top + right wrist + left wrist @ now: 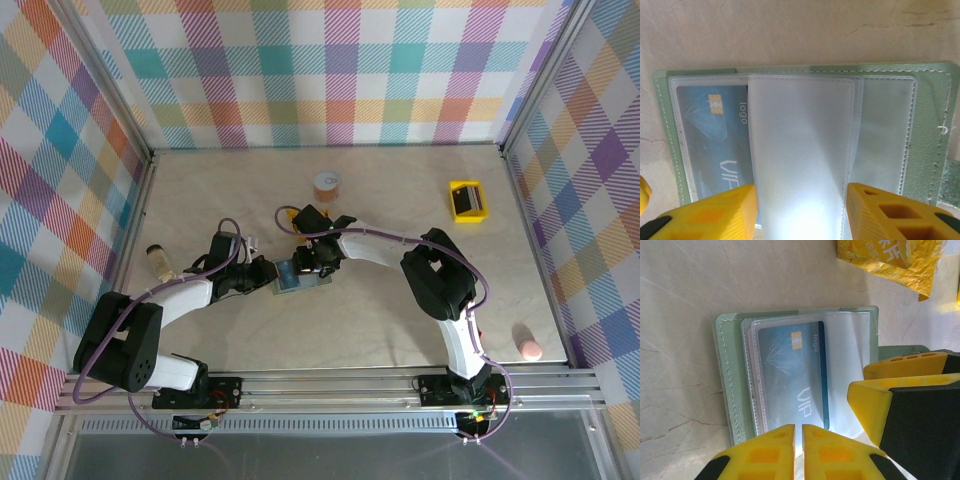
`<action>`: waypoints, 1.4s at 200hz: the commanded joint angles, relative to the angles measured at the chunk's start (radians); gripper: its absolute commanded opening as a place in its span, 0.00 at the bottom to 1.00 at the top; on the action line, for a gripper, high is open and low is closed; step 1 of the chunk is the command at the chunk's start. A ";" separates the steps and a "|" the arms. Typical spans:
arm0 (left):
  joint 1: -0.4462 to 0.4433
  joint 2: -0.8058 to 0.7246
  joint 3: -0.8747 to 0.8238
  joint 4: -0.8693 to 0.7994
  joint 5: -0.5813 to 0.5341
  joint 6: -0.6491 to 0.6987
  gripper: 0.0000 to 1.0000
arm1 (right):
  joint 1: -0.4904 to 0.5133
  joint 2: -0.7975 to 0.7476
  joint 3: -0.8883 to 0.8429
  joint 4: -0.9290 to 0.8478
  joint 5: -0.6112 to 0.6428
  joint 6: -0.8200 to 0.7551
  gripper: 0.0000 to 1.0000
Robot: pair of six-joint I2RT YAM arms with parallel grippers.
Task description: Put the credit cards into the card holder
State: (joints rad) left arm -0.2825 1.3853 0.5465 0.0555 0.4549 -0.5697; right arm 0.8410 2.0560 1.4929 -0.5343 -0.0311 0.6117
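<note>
Sage-green folding card holder [732,390], blue plastic card [790,375] sleeved — left jaws nearly shut on nothing by the holder's edge, right jaws open astride clear sleeve [800,150]; likely next: another card.

The blue credit card [790,375] reads "VIP" and "logo"; print on the snack packet [890,260], at one o'clock, is illegible.

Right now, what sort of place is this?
Probably a lab data-collection cell: table walled with plaid panels, aluminium rail along its near edge, left arm and right arm bolted there.
</note>
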 commanded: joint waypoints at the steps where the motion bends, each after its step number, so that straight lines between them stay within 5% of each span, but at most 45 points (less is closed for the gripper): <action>1: 0.009 -0.006 0.000 -0.003 0.008 -0.007 0.12 | 0.001 -0.048 -0.001 0.006 0.003 -0.012 0.49; 177: 0.009 0.011 -0.005 0.010 0.015 -0.010 0.12 | 0.027 -0.085 0.045 -0.065 0.090 -0.051 0.42; 280: 0.009 0.001 -0.006 0.006 0.013 -0.009 0.12 | 0.038 -0.099 0.053 -0.022 0.029 -0.047 0.41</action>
State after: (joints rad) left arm -0.2825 1.3853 0.5465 0.0559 0.4549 -0.5800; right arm 0.8722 2.0052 1.5188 -0.5701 0.0334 0.5671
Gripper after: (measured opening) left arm 0.117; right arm 0.418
